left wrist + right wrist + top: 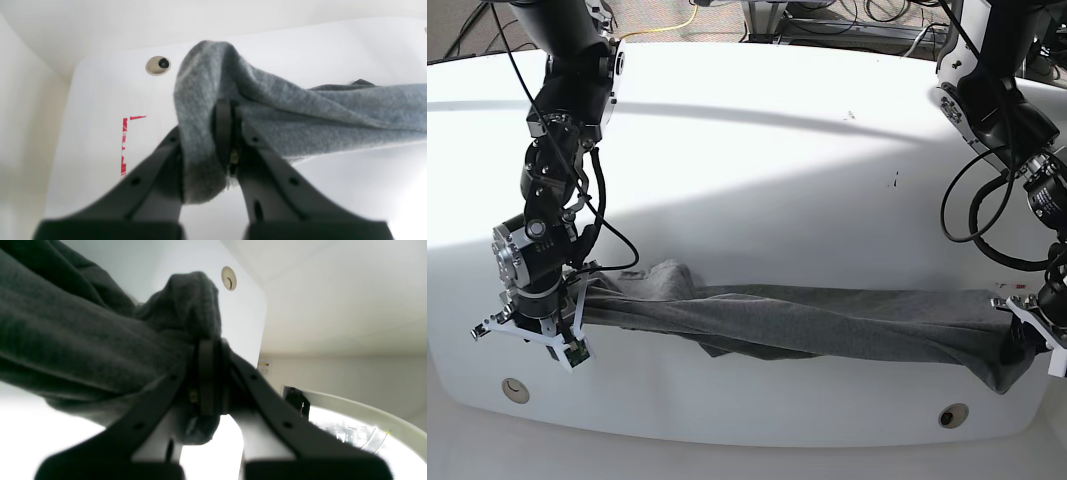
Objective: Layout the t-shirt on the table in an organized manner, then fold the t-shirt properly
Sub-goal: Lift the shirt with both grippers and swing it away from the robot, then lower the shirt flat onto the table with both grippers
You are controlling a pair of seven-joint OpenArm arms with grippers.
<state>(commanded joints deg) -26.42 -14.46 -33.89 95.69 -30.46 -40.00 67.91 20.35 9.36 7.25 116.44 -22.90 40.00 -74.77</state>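
Soft heathered grey t-shirt (827, 325) stretched as wrinkled rope over glossy white surface (757, 160); left pincer (230, 133) and right pincer (208, 380) each clamped on bunched, probably hem, cloth.

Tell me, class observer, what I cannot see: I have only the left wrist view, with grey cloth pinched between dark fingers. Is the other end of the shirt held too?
Observer: Yes. The right gripper is shut on the t-shirt at its far end.
Operator: Is the cloth spread flat between the arms?
Observer: No. The base view shows it stretched as a twisted, bunched band from the right gripper to the left gripper.
Operator: Where does it sit on the table?
Observer: Along the near edge of the table, between two grommet holes, with a lump of cloth resting on the surface nearer the right arm.
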